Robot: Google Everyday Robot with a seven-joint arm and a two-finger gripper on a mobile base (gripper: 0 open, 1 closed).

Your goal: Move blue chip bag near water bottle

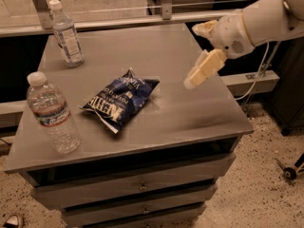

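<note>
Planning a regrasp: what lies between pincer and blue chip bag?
Only bare tabletop, per the camera view; the pincer hovers right of the blue chip bag.

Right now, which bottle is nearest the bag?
The front bottle with the striped band; the back bottle sits farther off. The tool hovers right of the bag.

Dark blue chip bag, white lettering, on grey surface; clear water bottle with red-and-blue band; cream gripper above surface's right side.

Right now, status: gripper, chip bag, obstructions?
Gripper open, empty, over right side of table. Blue chip bag flat mid-table, beside water bottle. Second bottle back-left, not between.
</note>
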